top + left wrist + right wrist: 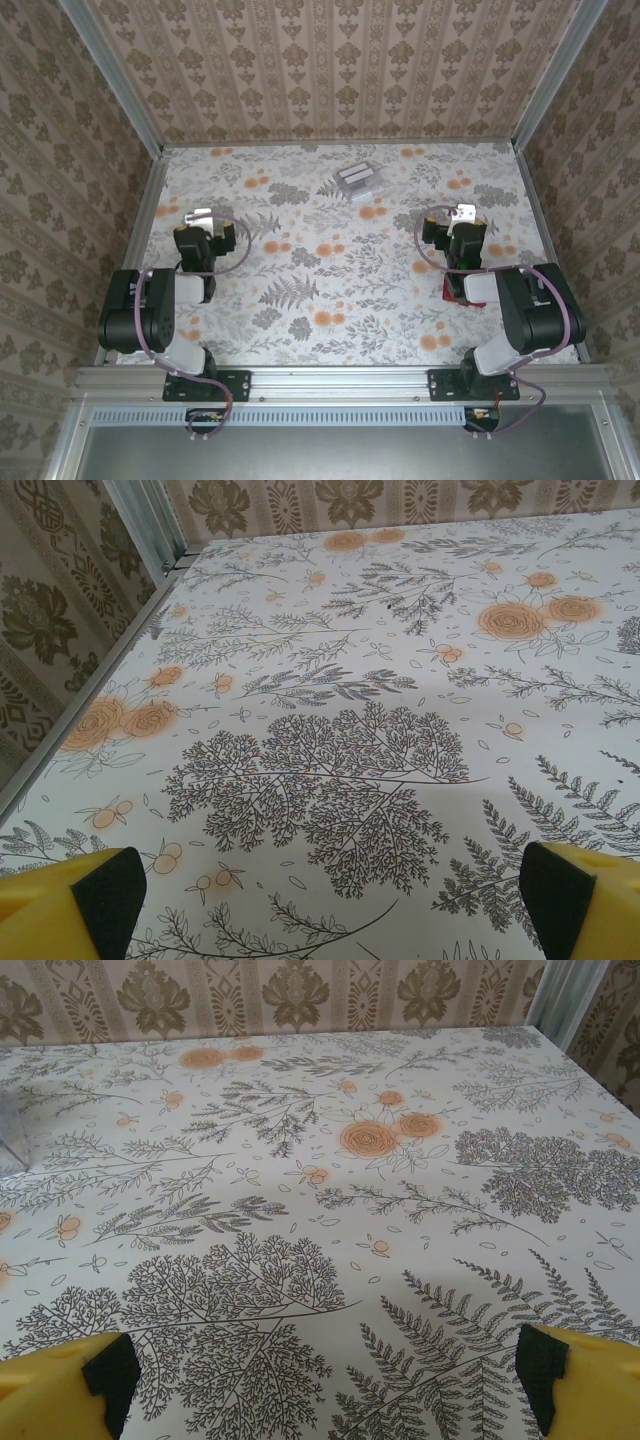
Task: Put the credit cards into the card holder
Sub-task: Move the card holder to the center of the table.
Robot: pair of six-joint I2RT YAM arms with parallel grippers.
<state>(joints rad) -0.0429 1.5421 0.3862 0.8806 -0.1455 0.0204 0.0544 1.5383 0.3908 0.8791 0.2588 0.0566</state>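
The credit cards [355, 180] lie in a small silvery-grey stack with white stripes at the back middle of the table. A faint grey corner at the left edge of the right wrist view may be that stack [12, 1130]. The card holder [453, 292] shows as a red patch on the table, mostly hidden under the right arm. My left gripper [200, 216] rests at the left side, open and empty [325, 905]. My right gripper [466, 213] sits at the right, just beyond the holder, also open with nothing between its fingers [325, 1370].
The floral tablecloth [330, 270] covers the table, enclosed by patterned walls and aluminium rails [150, 190] on the left, right and back. Bare cloth lies between the two grippers and the card stack.
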